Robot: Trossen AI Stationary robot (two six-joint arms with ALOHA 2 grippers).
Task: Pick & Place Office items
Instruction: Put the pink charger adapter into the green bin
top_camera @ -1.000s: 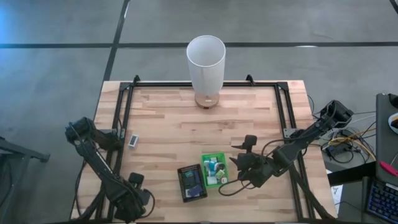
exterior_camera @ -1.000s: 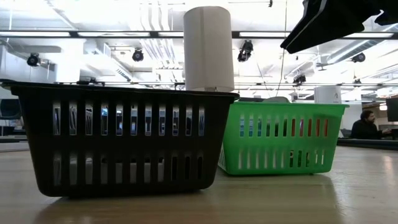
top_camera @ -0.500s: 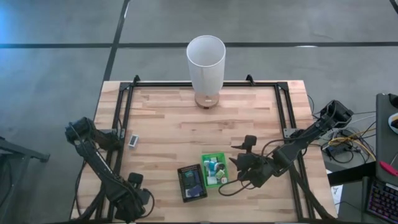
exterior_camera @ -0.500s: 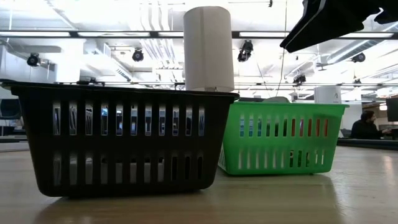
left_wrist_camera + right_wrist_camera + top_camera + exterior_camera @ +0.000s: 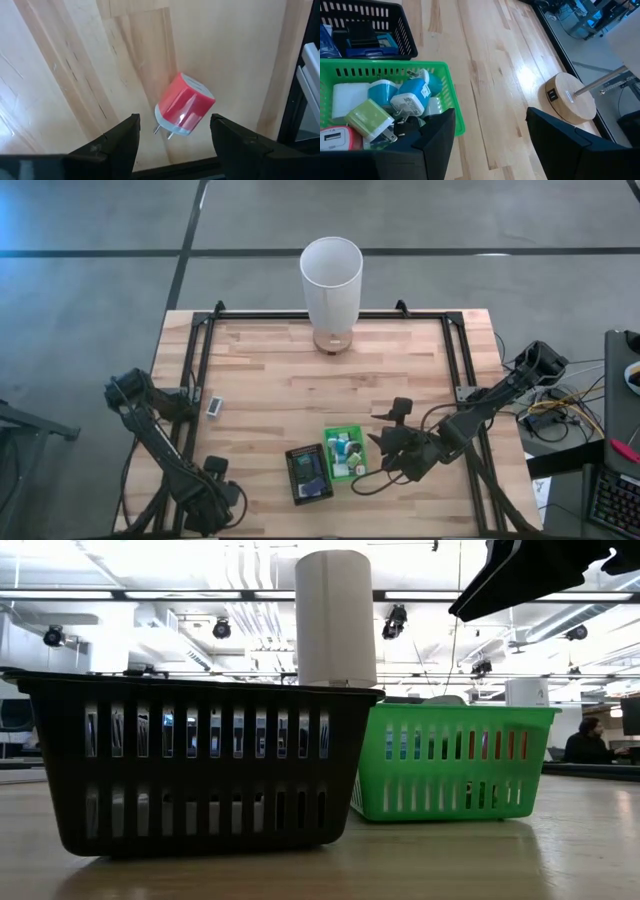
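Note:
My left gripper (image 5: 175, 146) is open at the table's near left corner (image 5: 215, 498). It points down over a red charger block (image 5: 185, 105) with a white pronged face, which lies on its side on the wood between the fingers, untouched. My right gripper (image 5: 490, 145) is open and hovers just right of the green tray (image 5: 345, 452). That tray (image 5: 451, 90) holds blue, teal, green, white and red blocks. The black tray (image 5: 308, 473) beside it holds blue and dark items. A small white block (image 5: 214, 407) lies flat near the left rail.
A tall white cylinder (image 5: 331, 280) stands on a round wooden base (image 5: 570, 97) at the far edge's middle. Black rails (image 5: 200, 380) run along the table's left, right and far sides. Bare wood lies between the trays and the cylinder. In the low view both trays (image 5: 200, 770) stand side by side.

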